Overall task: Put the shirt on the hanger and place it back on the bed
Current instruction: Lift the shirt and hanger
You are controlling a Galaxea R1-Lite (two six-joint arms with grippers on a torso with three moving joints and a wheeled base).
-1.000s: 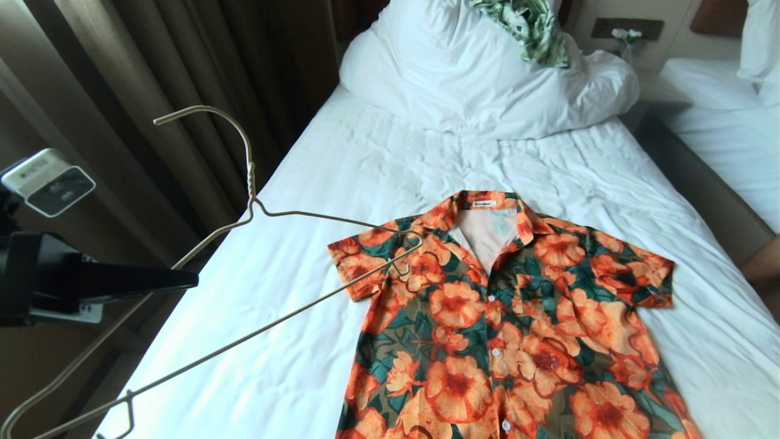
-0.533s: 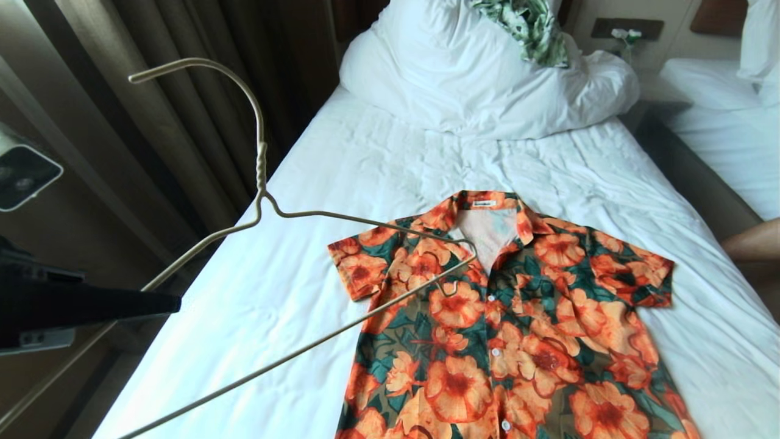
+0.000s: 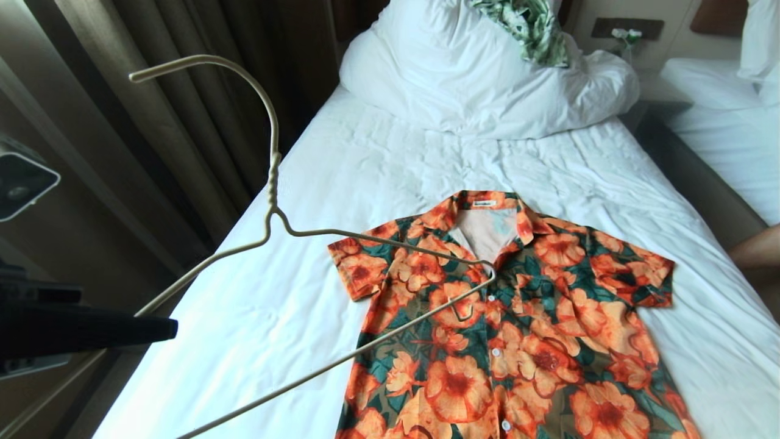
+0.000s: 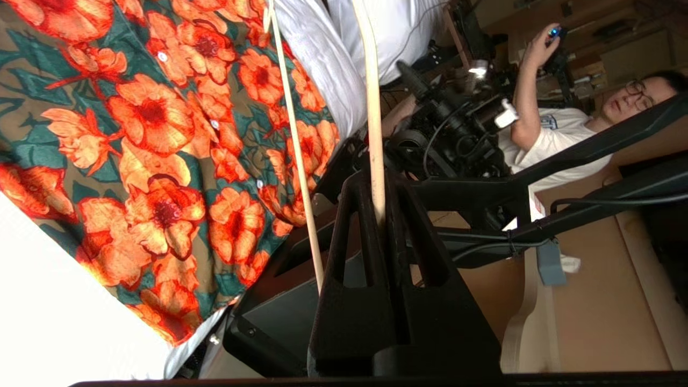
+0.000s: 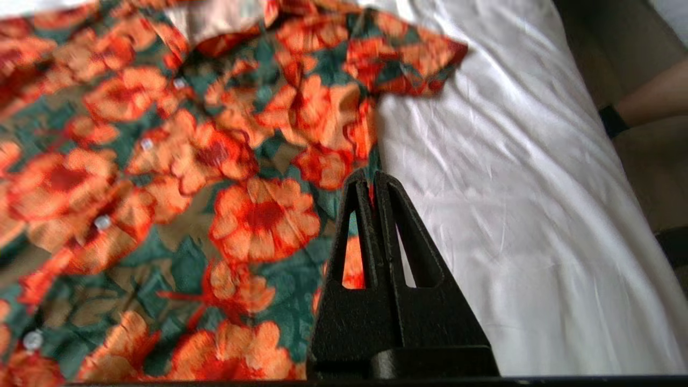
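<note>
The orange-flowered shirt [image 3: 518, 329] lies flat and buttoned on the bed [image 3: 365, 164], collar toward the pillow. My left gripper [image 3: 170, 329] hovers beside the bed's left edge, shut on one sloping arm of the cream wire hanger [image 3: 272, 183]. The hanger is held up at a slant with its hook raised, and its far end reaches over the shirt's collar opening. In the left wrist view the hanger's wire [image 4: 372, 80] runs up from between the shut left gripper [image 4: 378, 183], with the shirt [image 4: 150, 134] beyond. My right gripper [image 5: 371, 180] is shut and empty, hanging over the shirt's [image 5: 188, 161] side edge.
A white duvet [image 3: 463, 79] is heaped at the bed's head with a green-and-white leaf garment [image 3: 536, 30] on it. Dark curtains [image 3: 183, 122] stand at the left. A second bed [image 3: 731, 134] lies at the right, and a person's arm [image 3: 755, 253] shows in the gap between.
The left gripper has swung the hanger to the right. Its far end went from over the shirt's near sleeve to over the collar, and the hook rose. The shirt has not moved.
</note>
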